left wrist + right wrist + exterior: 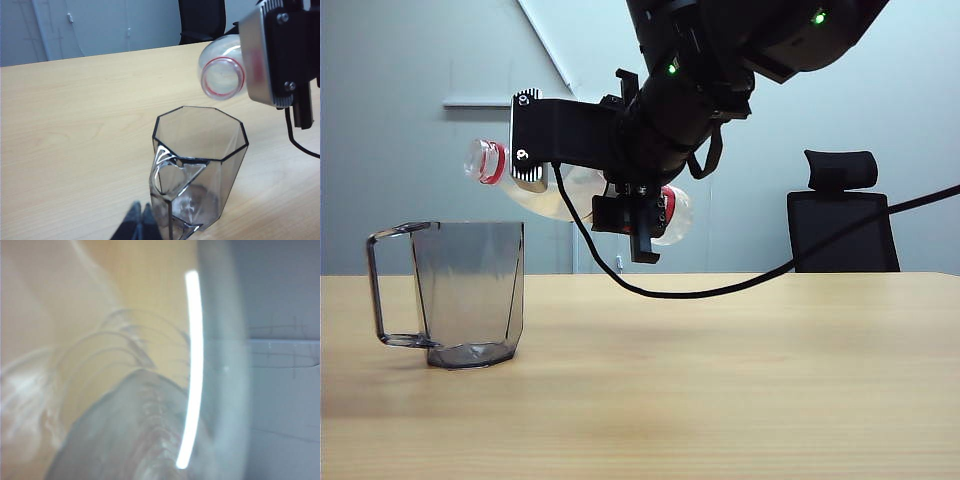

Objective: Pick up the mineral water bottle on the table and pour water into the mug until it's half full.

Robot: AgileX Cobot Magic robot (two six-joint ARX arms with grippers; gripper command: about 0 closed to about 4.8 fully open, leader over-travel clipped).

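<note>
The mineral water bottle (pixel 555 195) lies tipped almost level in the air, its open, red-ringed mouth (pixel 222 75) pointing over the rim of the mug (pixel 470 290). My right gripper (pixel 620 200) is shut on the bottle's body near the label. In the right wrist view the blurred clear bottle (pixel 125 390) fills the picture and hides the fingers. The smoky-grey mug (pixel 200 165) stands upright on the table (pixel 720 380), handle to the left. No stream of water shows at the mouth. My left gripper (pixel 139 215) hangs shut and empty beside the mug's handle.
A black cable (pixel 720 290) droops from the right arm to just above the tabletop. A black office chair (pixel 842 215) stands behind the table's far edge at the right. Bare wood stretches to the right of the mug.
</note>
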